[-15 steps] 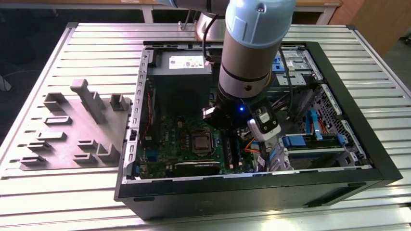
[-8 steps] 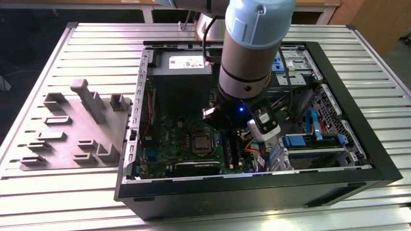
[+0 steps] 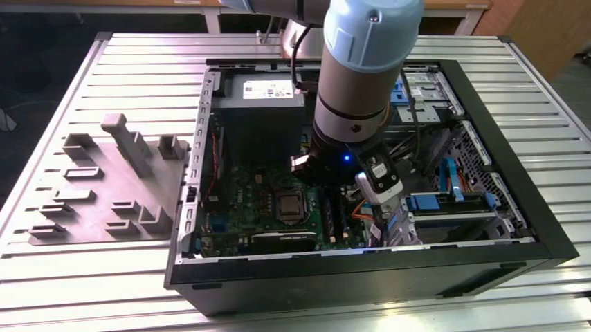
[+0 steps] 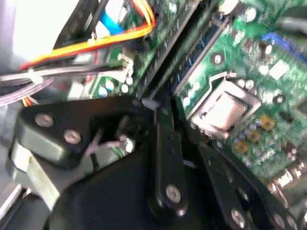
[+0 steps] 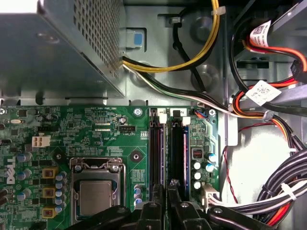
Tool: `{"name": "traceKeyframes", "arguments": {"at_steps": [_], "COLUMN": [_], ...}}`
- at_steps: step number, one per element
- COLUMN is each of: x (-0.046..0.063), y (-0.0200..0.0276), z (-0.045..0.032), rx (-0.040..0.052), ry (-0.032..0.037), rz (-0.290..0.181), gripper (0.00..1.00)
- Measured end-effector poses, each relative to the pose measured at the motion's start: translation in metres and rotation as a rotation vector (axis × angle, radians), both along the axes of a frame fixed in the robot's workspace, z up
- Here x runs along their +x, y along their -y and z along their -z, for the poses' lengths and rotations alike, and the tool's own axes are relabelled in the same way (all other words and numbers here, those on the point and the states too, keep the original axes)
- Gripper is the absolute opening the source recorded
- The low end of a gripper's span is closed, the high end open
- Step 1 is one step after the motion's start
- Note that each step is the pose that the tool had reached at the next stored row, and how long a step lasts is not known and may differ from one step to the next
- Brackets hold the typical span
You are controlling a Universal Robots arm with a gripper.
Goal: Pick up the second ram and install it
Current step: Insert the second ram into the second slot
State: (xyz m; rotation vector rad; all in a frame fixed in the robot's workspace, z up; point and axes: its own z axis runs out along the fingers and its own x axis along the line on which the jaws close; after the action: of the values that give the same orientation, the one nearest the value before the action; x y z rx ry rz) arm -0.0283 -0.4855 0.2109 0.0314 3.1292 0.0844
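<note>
while gripper (image 5: pixel 166 211) hovers over sockets (image 5: pixel 168 148), ram seen in them.

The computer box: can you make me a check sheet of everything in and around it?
Surface: slatted metal table, carrying the open computer case.
Job's things: black memory sockets beside the processor; I cannot tell whether the second ram is held or seated.
Clutter: grey fixture plate at the exterior view's left of the case.
Grippers: gripper low inside the case, over the sockets.
Cables: yellow, black and orange wires by the power supply.
Surroundings: dark floor.
</note>
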Motion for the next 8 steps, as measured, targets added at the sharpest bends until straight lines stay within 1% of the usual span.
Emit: {"name": "traceKeyframes", "arguments": {"at_steps": [5, 8], "x": [0.0, -0.0001], "y": [0.0, 0.0001], "z": [-0.0016, -0.0092], "rx": [-0.0003, -0.0011], "ry": [0.0, -0.0003], "rz": [0.0, 0.0], "gripper": [0.19, 0.19]}}
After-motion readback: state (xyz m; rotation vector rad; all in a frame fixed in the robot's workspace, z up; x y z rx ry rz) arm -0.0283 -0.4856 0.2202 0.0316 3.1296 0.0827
